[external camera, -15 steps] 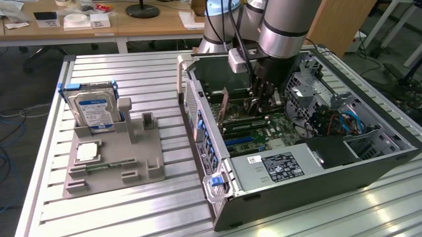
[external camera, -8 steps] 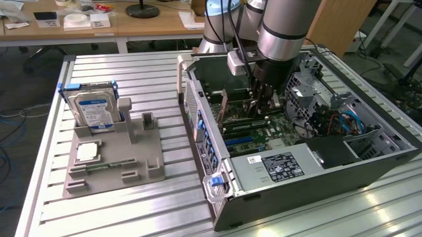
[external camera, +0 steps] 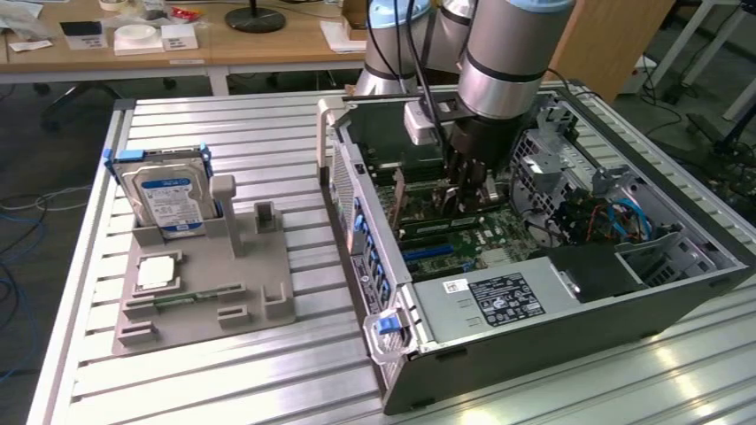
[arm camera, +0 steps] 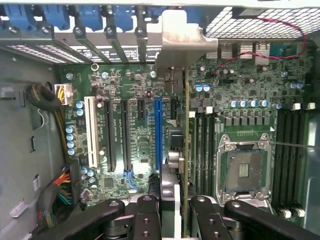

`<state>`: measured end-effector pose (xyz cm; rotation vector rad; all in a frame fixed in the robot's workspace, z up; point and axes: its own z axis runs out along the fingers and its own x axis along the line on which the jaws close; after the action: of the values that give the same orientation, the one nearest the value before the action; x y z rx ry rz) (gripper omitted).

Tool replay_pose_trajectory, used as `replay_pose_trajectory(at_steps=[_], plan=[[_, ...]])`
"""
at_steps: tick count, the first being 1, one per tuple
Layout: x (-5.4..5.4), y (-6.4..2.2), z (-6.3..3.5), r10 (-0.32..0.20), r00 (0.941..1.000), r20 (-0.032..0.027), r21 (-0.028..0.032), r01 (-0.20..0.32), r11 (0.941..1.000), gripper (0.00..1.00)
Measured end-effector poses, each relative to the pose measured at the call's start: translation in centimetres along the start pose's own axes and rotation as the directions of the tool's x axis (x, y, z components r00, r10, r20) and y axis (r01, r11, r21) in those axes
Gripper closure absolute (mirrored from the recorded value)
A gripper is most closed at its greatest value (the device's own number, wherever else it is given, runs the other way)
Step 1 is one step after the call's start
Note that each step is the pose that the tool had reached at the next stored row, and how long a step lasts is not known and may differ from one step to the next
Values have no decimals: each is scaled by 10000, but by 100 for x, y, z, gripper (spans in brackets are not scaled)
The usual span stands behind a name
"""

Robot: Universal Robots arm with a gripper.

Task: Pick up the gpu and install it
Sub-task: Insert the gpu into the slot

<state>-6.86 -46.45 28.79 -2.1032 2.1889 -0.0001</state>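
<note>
A Universal Robots arm reaches down into an open computer case lying on its side on a ribbed aluminium bench. Its claw is clamped on the gpu, with a finger pressing each face of the thin card.

The wrist view looks straight along the card's edge. The gpu is held on edge, square to the motherboard, and its silver end bracket points toward the row of rear-panel openings and their blue latches. That posture suits an expansion card, whose lower edge has to drop into a slot while the bracket meets the case's back wall. The card hangs just beside the long blue slot. Whether its connector is already touching a slot cannot be told from this angle.

Gripping the card at the end away from the bracket appears to leave the bracket free to slide into its opening.

Well apart from the case, on the exterior view's left, a grey holder sits on the bench. A hard drive with a blue-white label stands upright in it. Inside the case, the bare processor socket lies near the card, and the power supply fills the near corner.
</note>
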Motion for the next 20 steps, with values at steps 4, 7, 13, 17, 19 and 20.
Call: replay_pose_trajectory(at_steps=[4,7,13,17,19,20], plan=[[21,7,31,2,10000,1,1,-2,10000,72],[24,21,50,1,10000,0,0,-1,10000,72],[28,35,89,0,10000,-1,-2,0,10000,72],[44,40,105,2,10000,0,-4,-2,10000,72],[50,51,114,2,10000,1,-3,-2,10000,72],[50,54,119,1,10000,1,-7,-1,10000,72]])
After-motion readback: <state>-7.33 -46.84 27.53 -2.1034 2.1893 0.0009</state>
